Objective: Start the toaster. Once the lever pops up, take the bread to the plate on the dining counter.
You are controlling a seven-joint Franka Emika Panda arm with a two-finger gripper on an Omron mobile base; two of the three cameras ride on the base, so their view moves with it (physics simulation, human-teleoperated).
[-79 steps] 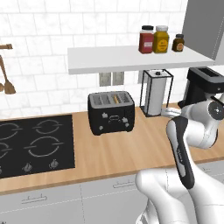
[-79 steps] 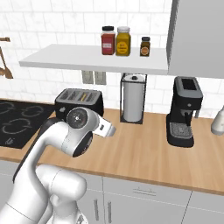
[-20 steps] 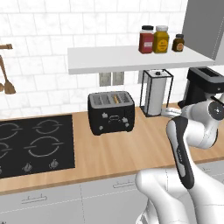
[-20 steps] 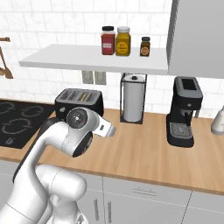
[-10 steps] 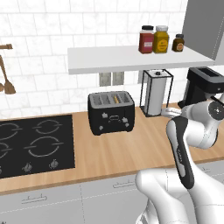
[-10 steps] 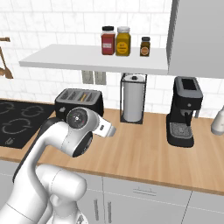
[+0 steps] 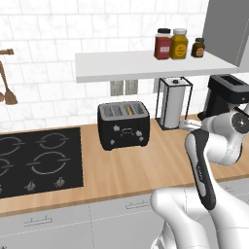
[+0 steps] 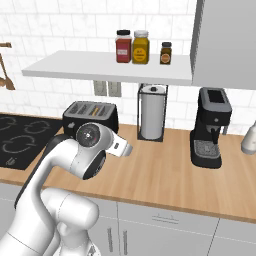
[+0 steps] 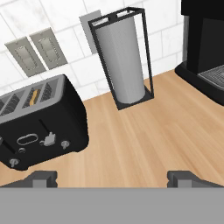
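Nothing moved since a second ago, gripper (image 9: pixel 112 178) spread fully wide and empty above the counter (image 9: pixel 144 144), toaster (image 9: pixel 39 120) left, bread (image 9: pixel 35 96) slotted, paper towel roll (image 9: pixel 122 61) ahead.

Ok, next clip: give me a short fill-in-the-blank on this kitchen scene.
1. The bread sits in a slot of the ____.
2. The paper towel roll stands between the toaster and the ____ machine.
3. On the shelf stand ____ jars.
4. The gripper's jaws are ____.

Missing words: toaster; coffee; three; open
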